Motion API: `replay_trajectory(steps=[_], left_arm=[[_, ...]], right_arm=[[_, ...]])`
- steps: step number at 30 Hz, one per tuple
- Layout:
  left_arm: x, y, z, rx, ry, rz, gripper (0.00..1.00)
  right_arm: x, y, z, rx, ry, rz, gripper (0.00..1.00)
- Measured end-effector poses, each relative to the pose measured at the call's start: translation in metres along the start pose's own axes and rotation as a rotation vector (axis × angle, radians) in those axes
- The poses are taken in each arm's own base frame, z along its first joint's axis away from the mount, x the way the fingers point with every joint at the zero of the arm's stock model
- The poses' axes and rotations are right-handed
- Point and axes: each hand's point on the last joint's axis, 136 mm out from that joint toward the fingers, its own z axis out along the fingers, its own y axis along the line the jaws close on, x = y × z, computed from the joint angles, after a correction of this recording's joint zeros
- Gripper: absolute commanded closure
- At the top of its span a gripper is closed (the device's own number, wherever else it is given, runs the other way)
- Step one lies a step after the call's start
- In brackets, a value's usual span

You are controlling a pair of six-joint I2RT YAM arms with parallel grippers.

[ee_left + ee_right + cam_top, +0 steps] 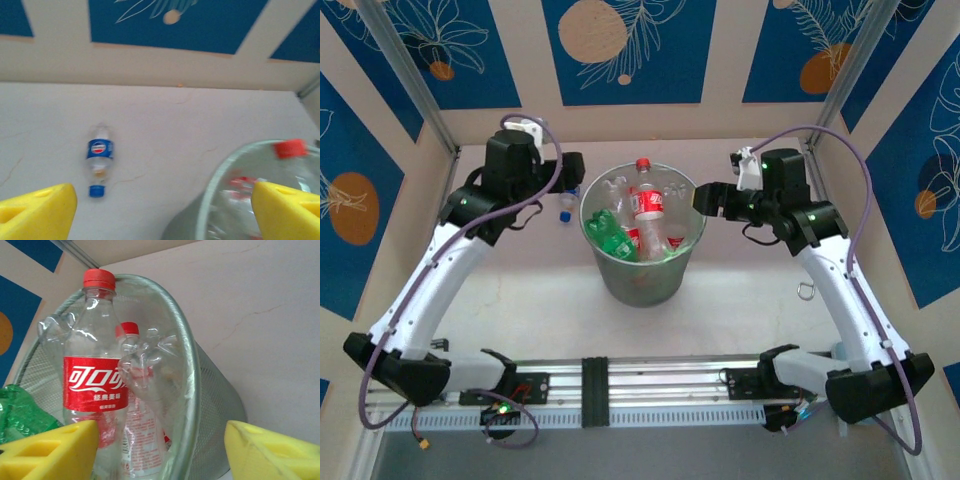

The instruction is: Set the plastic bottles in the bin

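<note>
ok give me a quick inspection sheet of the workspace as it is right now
surface: pale table, faint hairline cracks, no spills seen
job's things: bin mid-table, holding a red-labelled bottle standing upright, green bottles and more clear ones; one blue-labelled bottle lies on the table left of the bin, outside it
clutter: small metal ring on the table right of the bin
grippers: left gripper open, empty, above the table beside the bin's rim; right gripper open, empty, at the bin's right rim
cables: purple cables loop along both arms, clear of the bin
surroundings: blue and beige patterned panels with metal frame posts
</note>
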Motion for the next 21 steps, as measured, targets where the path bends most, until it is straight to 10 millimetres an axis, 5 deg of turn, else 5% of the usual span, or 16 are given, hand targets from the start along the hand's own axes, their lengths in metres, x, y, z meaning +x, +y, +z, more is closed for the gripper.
replay_trajectory(steps=[9, 15, 21], left_arm=[[0.063, 0.079, 0.127, -0.102, 0.250, -0.095, 0.00], [0.109, 0.095, 0.211, -0.106, 0.416, -0.084, 0.00], [0.130, 0.101, 0.249, -0.107, 0.470, -0.063, 0.00]], right_arm=[[0.008, -0.007, -0.041, 0.064, -0.051, -0.001, 0.17], [0.021, -0.019, -0.042, 0.096, -0.022, 0.031, 0.17], [0.029, -0.028, -0.039, 0.117, 0.007, 0.054, 0.17]])
